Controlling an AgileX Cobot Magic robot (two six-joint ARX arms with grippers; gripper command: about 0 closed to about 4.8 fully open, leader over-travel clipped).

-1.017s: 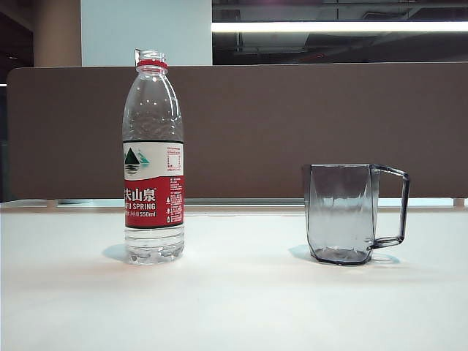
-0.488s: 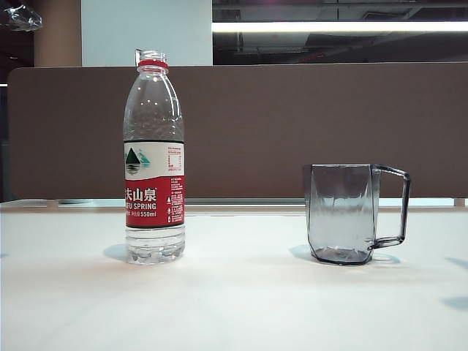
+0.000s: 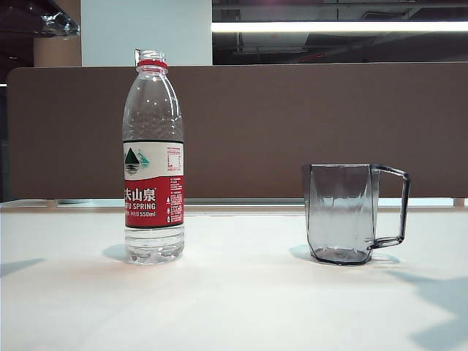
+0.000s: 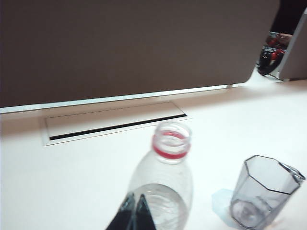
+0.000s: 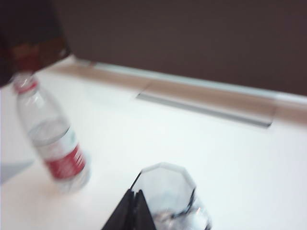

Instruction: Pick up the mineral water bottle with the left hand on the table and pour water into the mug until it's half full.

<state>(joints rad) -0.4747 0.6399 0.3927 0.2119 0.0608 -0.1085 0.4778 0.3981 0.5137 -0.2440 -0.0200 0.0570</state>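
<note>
The left claw (image 4: 135, 211) is pinched tight up and to the left of the bottle (image 3: 153, 157); the right claw (image 5: 134, 208), tight too, is short of the mug (image 3: 344, 213).

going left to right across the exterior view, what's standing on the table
mineral water bottle → mug, handle on its right side. Both stand upright and apart on the white table. Only the left gripper appears in this view; in the wrist views the left gripper and right gripper are shut and holding nothing.

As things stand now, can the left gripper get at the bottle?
Probably yes. The left gripper is shut and sits up and to the left of the bottle, with nothing between them. The mug stands apart to one side. The jaws must open first.
</note>
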